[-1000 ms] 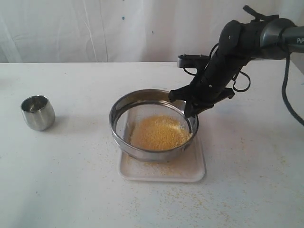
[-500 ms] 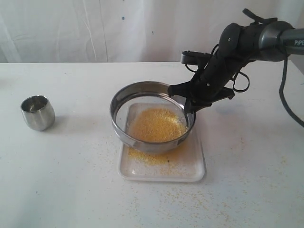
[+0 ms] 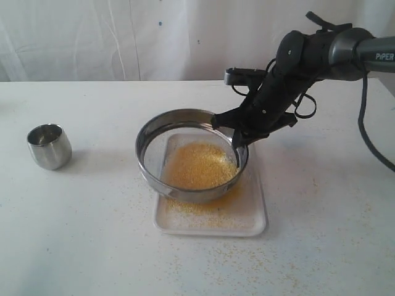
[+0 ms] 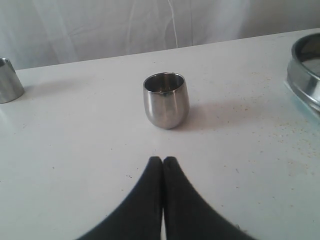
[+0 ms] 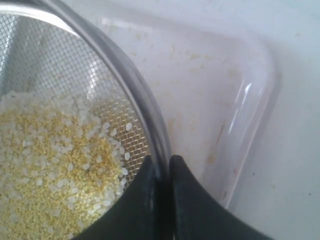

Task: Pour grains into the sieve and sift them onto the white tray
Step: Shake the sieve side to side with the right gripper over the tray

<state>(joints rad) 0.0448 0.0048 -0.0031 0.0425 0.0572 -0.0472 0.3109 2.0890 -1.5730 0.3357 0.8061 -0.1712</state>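
My right gripper [image 3: 239, 140] [image 5: 162, 161] is shut on the sieve's rim, one finger inside the ring and one outside. The steel sieve [image 3: 151, 131] [image 5: 125, 75] hangs just above the white tray [image 3: 253, 219] [image 5: 240, 100], shifted toward the tray's left side. A heap of yellow grains [image 3: 199, 164] [image 5: 45, 165] with paler rice-like bits lies on the mesh. Fine yellow grains [image 3: 191, 207] lie scattered on the tray under the sieve. My left gripper [image 4: 163, 160] is shut and empty, well above the table, pointing at a small steel cup [image 4: 166, 100] [image 3: 49, 145].
The steel cup stands upright at the table's left. A second steel vessel [image 4: 9, 81] shows only at the edge of the left wrist view. Loose grains speckle the white tabletop [image 3: 92, 246] around the tray. A white curtain hangs behind.
The sieve and my right gripper have shifted left and a little away from the camera over the tray. More fine yellow grains now lie on the tray.
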